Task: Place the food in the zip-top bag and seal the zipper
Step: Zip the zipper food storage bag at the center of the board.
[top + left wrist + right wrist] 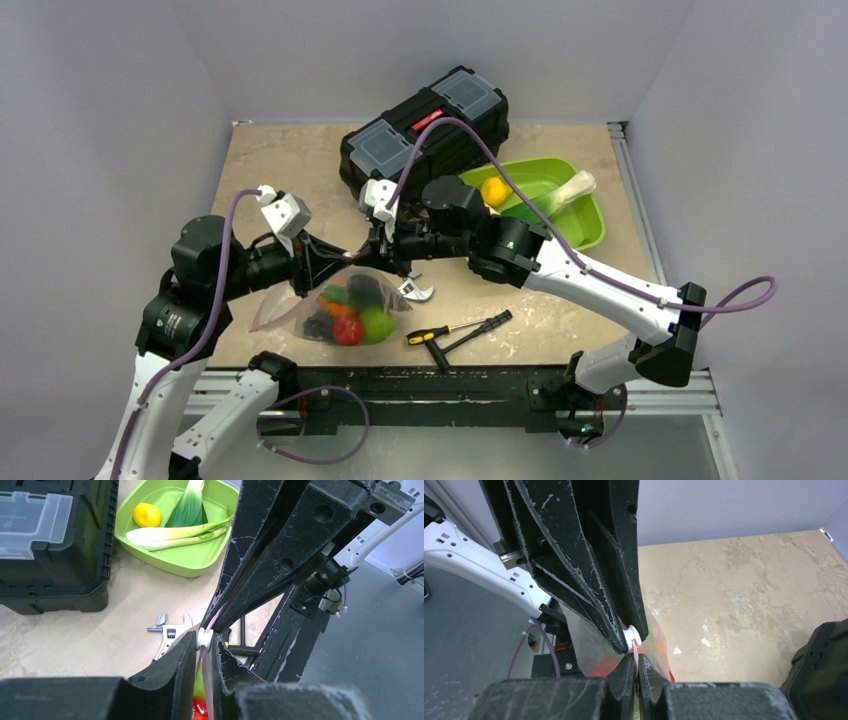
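The clear zip-top bag [330, 305] hangs above the table with food inside: a green apple [377, 322], a red fruit [347, 331], an orange piece and dark pieces. My left gripper [345, 262] is shut on the white slider [205, 637] of the pink zipper [214, 623]. My right gripper [378, 250] is shut on the pink strip [635, 655] right beside the slider [633, 636]; the two grippers meet tip to tip. Green and red food shows below the left fingers [200, 700].
A lime-green tray [560, 195] at the back right holds a yellow fruit [494, 190] and a leek [565, 190]. A black toolbox [425, 135] stands behind. A wrench [417, 290] and a screwdriver [460, 328] lie right of the bag.
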### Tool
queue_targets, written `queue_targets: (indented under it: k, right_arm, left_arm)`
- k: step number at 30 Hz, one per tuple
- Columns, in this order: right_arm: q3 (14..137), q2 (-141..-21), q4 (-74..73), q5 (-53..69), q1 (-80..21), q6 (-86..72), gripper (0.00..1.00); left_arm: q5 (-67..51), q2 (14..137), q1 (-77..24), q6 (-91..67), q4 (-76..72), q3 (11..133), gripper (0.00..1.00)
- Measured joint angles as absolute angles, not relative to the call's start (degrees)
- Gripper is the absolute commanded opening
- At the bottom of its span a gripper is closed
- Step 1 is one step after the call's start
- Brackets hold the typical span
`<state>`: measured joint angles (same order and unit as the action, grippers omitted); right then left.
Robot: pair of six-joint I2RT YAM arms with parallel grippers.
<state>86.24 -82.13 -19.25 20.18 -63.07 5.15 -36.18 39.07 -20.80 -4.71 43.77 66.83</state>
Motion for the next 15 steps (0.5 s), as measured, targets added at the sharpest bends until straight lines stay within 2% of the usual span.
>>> queue_targets:
  k: [4,15]
  right_arm:
    - [84.6,-82.1,-16.3,18.5,-63.0,2.8,0.0]
    - [70.4,-80.5,1.7,10.4,-61.3,-14.6,0.0]
  left_arm:
    - [-34.8,38.9,-20.8,-4.7,44.1,66.8,0.03]
    - [-26.4,40.4,-21.0,-5.7,50.0,66.8,0.02]
